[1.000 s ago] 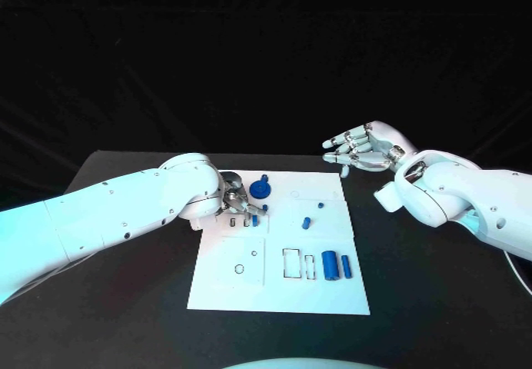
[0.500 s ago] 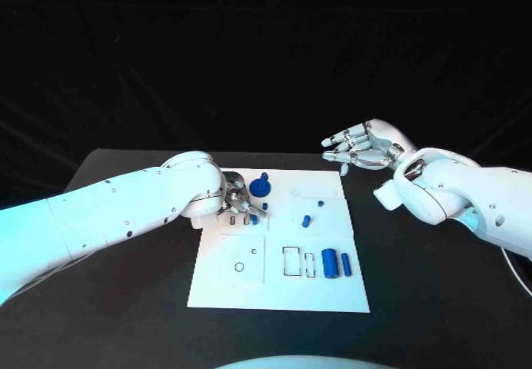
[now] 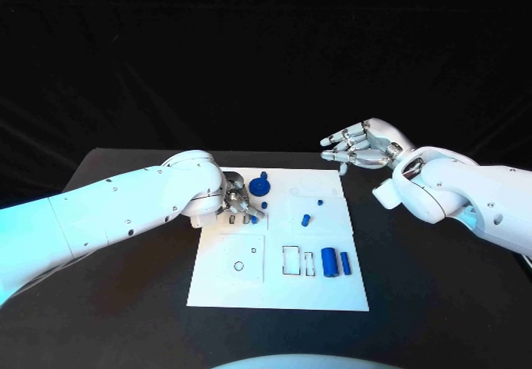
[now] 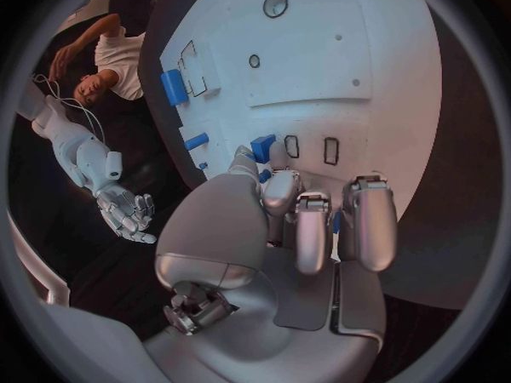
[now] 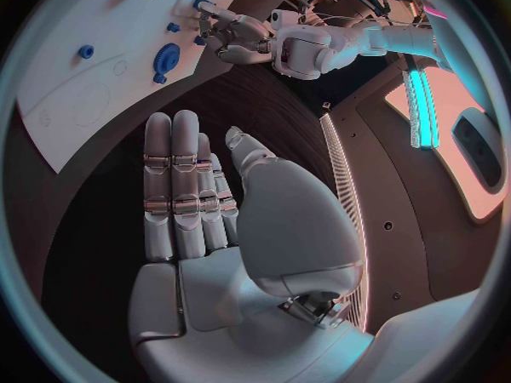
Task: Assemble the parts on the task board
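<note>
Both robot hands apart: left robot hand (image 3: 238, 201) curled over task board (image 3: 277, 292), right robot hand (image 3: 360, 146) raised, spread.

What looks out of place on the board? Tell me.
Nothing stands out. The board lies flat and square on the table, marked with black outlines. Blue parts lie or stand tidily on it, none spilled off. The left hand works at the slots near the far left corner; the right hand is raised beyond the board, holding nothing.

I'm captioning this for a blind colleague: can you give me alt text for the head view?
The left robot hand is down on the far left part of the white task board, fingers at a small blue part. The right robot hand hovers open off the board's far right corner; more blue parts lie on the board.
</note>
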